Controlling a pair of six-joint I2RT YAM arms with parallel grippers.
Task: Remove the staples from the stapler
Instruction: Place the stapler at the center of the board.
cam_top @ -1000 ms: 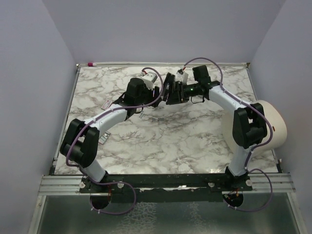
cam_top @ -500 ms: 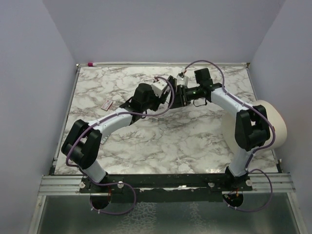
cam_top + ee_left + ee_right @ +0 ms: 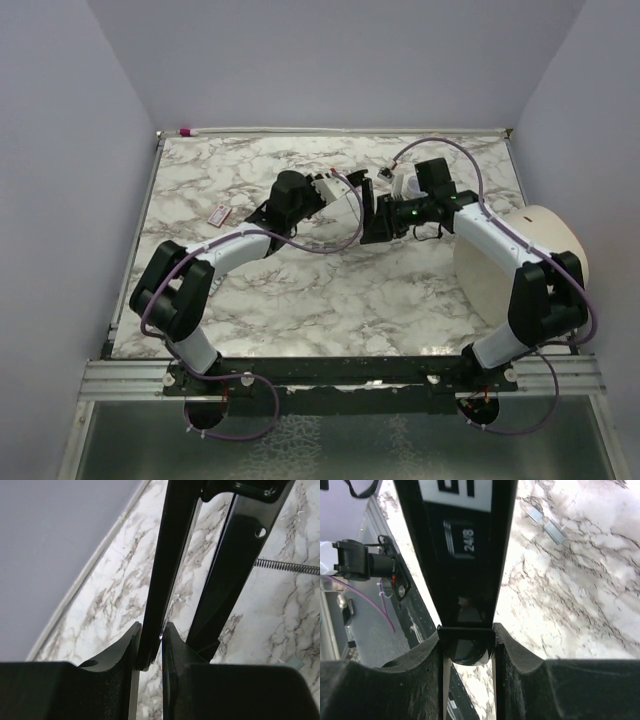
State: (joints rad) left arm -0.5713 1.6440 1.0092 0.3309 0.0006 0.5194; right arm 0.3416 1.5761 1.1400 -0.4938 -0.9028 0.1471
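Observation:
The stapler (image 3: 366, 222) is a long black one, held off the marble between both arms at centre back. In the right wrist view its black body (image 3: 465, 555) carries a white label and the mark "248"; my right gripper (image 3: 467, 640) is shut on its rounded end. In the left wrist view my left gripper (image 3: 151, 645) is shut on a thin black bar (image 3: 172, 555) of the stapler, with a second black bar (image 3: 230, 565) beside it. A coiled spring (image 3: 287, 566) stretches to the right. Two short silvery staples strips (image 3: 554, 531) lie on the marble.
A small red-and-white item (image 3: 220, 213) lies on the marble at the left. A big white round container (image 3: 545, 250) stands at the right edge by the right arm. A red-capped pen (image 3: 187, 131) rests along the back wall. Walls enclose three sides.
My left gripper has closed on the thin black bar. My right arm has swung right and toward the front, carrying the stapler with it.

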